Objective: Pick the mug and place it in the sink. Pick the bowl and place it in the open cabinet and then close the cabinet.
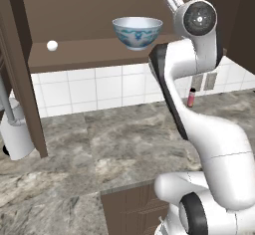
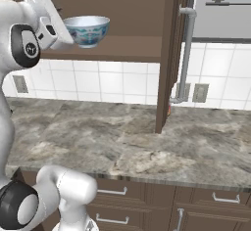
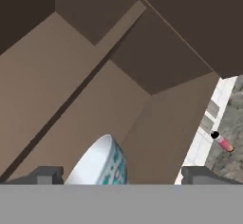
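Here, a patterned white bowl (image 1: 137,31) stands upright on the bottom board of the open dark brown cabinet (image 1: 74,55), its small foot resting near the board's front edge. The white arm reaches up beside it, and the jaws (image 3: 121,174) stand wide, one dark tip on either side of the bowl's rim in the hand view, neither one seen pressing on it. In the right base view the hand sits just left of the bowl, close against its side. A small white ball (image 1: 52,45) lies on the same board, well apart from the bowl toward the cabinet's left wall. One cabinet door (image 2: 169,54) hangs open, edge-on, between the arm and a grey pipe (image 2: 185,54). Below, the marbled grey table (image 1: 99,144) runs along a white tiled wall (image 1: 94,87), and a slim red-pink bottle (image 1: 191,97) stands at the back of it beside two wall outlets (image 1: 204,81). Brown drawers (image 2: 196,200) with metal bar handles line the table's front
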You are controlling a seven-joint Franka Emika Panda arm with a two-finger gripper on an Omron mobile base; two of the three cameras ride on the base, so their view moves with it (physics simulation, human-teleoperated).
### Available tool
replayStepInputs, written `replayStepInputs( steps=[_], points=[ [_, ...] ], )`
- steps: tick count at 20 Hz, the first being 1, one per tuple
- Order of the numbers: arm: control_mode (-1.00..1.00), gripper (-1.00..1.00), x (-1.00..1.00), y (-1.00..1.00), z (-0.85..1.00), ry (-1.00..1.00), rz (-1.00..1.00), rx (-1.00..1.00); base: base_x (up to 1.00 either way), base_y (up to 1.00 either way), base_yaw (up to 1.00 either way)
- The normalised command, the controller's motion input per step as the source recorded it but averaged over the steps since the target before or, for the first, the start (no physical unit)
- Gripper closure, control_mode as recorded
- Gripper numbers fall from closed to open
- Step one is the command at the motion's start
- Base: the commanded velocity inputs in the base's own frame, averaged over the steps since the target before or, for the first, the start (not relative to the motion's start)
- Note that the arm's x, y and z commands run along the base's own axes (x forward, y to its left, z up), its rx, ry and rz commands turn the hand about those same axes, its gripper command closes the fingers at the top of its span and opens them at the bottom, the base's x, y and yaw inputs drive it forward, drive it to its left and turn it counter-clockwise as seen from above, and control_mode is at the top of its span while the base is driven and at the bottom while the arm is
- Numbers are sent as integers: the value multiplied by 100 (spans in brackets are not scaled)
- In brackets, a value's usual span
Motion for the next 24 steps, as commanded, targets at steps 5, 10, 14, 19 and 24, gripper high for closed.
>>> replayStepInputs(
  steps=[5,10,14,19,24],
  points=[
    [-100,-100,-100,-4,-6,8,-5,0,0,0,0],
    [-100,-100,-100,-2,-81,-1,0,0,0,0,0],
    [-100,-100,-100,-20,-83,-12,0,0,0,0,0],
    [-100,-100,-74,-10,19,-14,4,5,0,0,0],
    [-100,-100,-72,0,31,0,3,11,0,0,0]
  ],
)
